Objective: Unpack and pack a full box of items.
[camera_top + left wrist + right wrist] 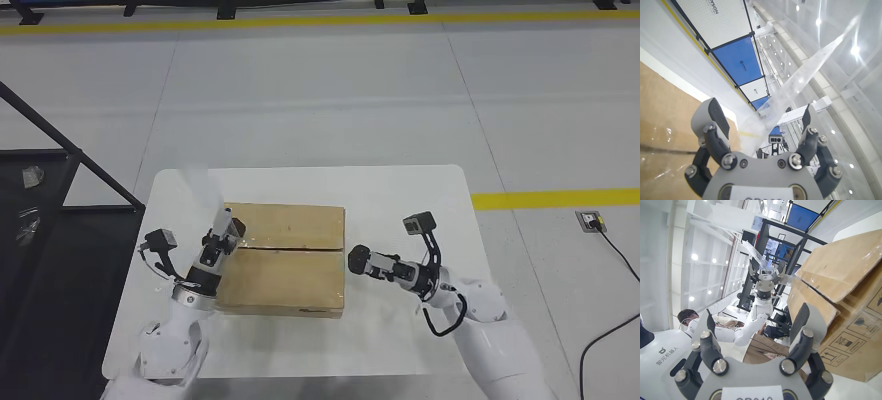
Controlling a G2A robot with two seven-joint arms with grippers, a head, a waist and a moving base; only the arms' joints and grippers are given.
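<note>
Cardboard box (pixel 285 255) is sitting mid-bench (pixel 400 195). Both top flaps are lying shut, w/ the seam running left-right betw. the two arms.

Left gripper (pixel 232 228) is hovering at the box's left end, approx over the seam's end, jaws standing wide apart. A clear tape strip (pixel 205 195) is rising off that end of the box. In the left wrist view the tape (pixel 810 70) is passing thru the gap of the left gripper (pixel 761 108), and can't tell if it's sticking to a pad. The box top (pixel 659 106) is lying just beside one finger. In the right wrist view the left gripper (pixel 767 265) is showing far off, w/ the tape (pixel 755 253) draped across its spread jaws and one end running to the box edge.

Right gripper (pixel 357 259) is hanging at the box's right end, near seam height, jaws apart too and clamping nothing. In its own view the right gripper (pixel 756 309) is keeping one finger just beside the box (pixel 838 262) end wall; touching or not, can't tell. The flaps are gaping slightly at that end.

A black frame (pixel 60 200) is standing left of the bench. A yellow floor line (pixel 555 198) and a floor socket (pixel 590 220) w/ cable are lying to the right.
</note>
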